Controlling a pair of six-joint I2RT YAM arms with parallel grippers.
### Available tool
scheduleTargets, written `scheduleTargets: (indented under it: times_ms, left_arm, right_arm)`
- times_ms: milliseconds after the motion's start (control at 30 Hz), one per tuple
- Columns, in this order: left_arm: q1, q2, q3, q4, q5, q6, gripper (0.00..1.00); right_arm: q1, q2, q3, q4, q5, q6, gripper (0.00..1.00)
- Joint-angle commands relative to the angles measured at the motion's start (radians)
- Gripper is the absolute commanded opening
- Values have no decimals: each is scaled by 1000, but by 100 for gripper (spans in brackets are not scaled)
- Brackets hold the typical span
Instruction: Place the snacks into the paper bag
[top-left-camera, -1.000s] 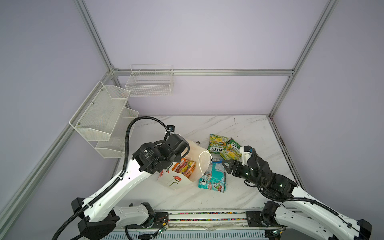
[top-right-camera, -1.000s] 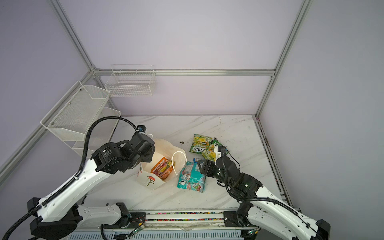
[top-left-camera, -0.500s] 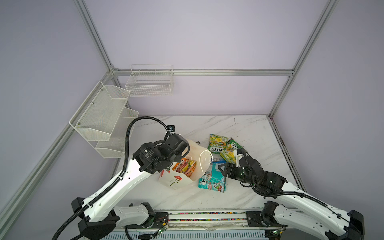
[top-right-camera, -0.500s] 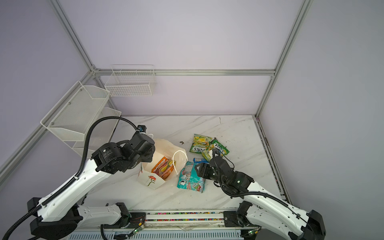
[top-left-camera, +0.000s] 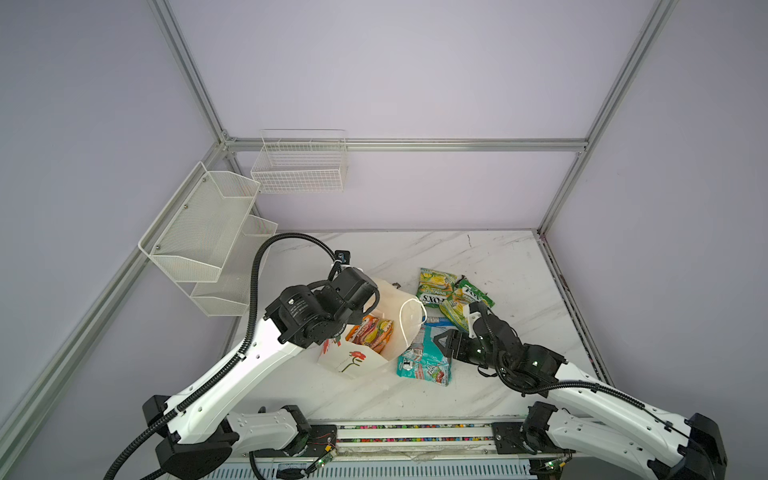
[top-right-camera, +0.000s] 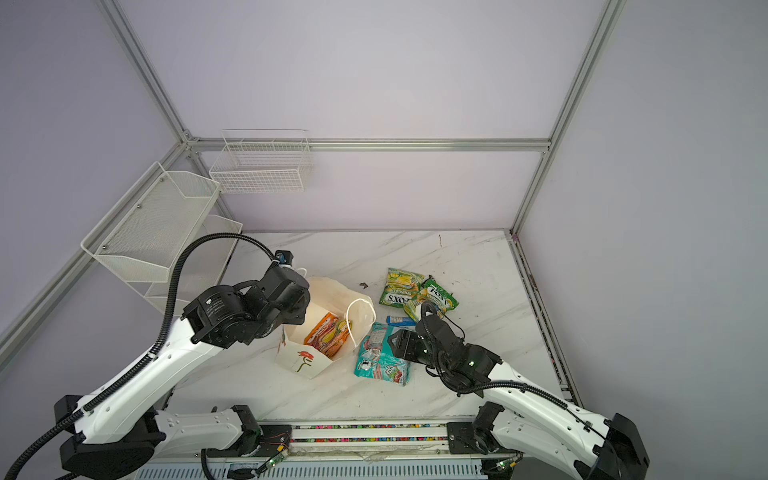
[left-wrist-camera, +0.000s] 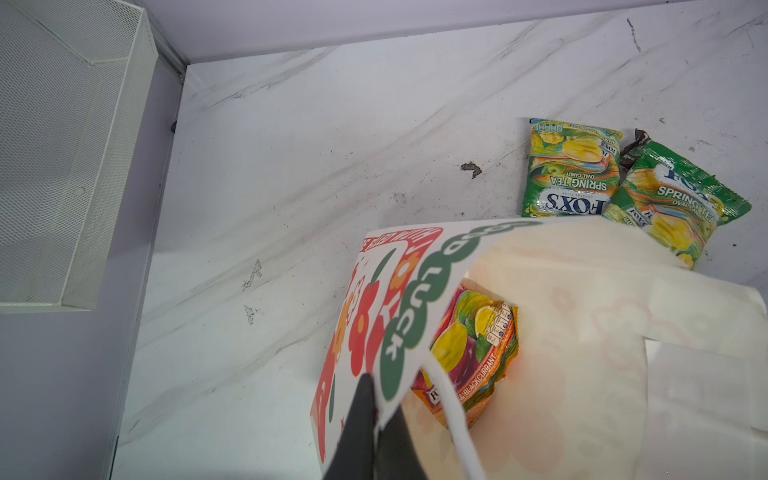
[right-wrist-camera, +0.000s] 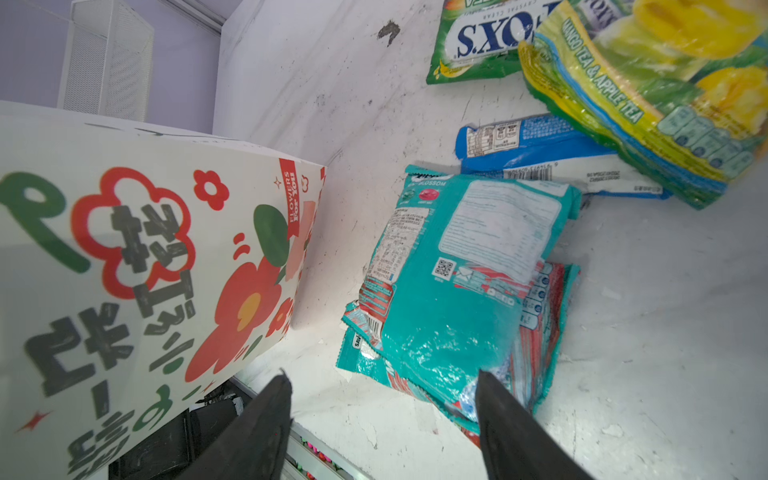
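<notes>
Left jaws clenched on the bag (left-wrist-camera: 399, 324) rim — bag stands open on the bench (top-left-camera: 478, 257), orange packet (top-left-camera: 372, 332) inside. Right jaws spread wide, empty, at the teal packets (right-wrist-camera: 457, 270) beside the bag — contact unclear.

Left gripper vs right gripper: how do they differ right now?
The left gripper is shut, the right gripper open. The left gripper pinches the paper bag by its wall; the right gripper holds nothing, its jaws spread by the teal packets. Both are black and sit by the bag.
</notes>
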Motion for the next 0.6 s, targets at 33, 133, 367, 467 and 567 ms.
scheduleTargets:
  times_ms: [33,133,367,467,567]
  left_arm:
    - [6,-29,-9,60,-6,-19,0]
    - [6,-35,-14,62,-2,-19,0]
    - [7,-38,-18,66,0,-15,0]
    - [6,-40,-22,68,0,-14,0]
    - [6,-43,-28,74,0,-14,0]
  right_arm:
    - [-3,-17,-15,14,-6,20,71]
    - [-3,-17,-20,15,-6,22,71]
    - [-3,4,-22,26,-11,28,71]
    - [-2,7,-25,26,-9,29,71]
    - [-3,16,-26,28,-8,29,71]
